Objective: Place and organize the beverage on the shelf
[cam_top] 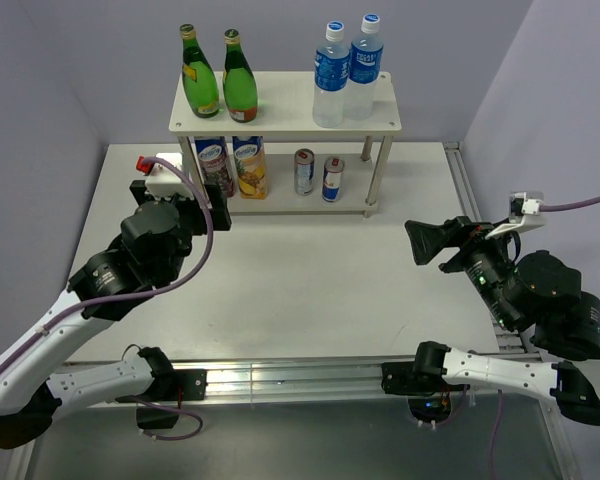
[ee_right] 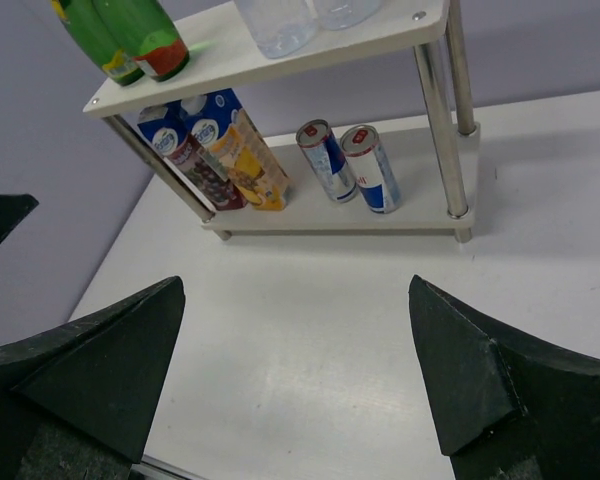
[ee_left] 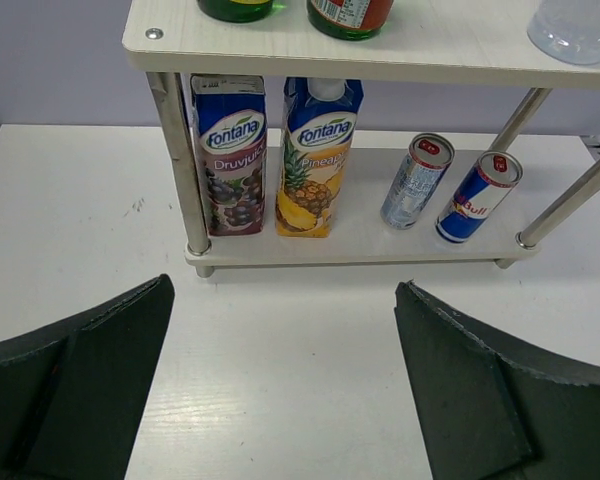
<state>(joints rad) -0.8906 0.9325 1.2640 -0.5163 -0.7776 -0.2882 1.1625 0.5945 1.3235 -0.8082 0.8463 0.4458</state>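
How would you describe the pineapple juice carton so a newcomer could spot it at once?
Find the two-tier shelf at the far side of the table; at the left end of its lower board stand two juice cartons. The pineapple carton is the right one: yellow with a pineapple picture, whereas the neighbouring carton is purple with dark berries.

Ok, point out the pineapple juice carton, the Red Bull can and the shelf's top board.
pineapple juice carton (ee_left: 315, 165): left wrist view, front face.
Red Bull can (ee_left: 477, 200): left wrist view, middle of its side.
shelf's top board (cam_top: 283, 108): top external view, bare middle stretch.
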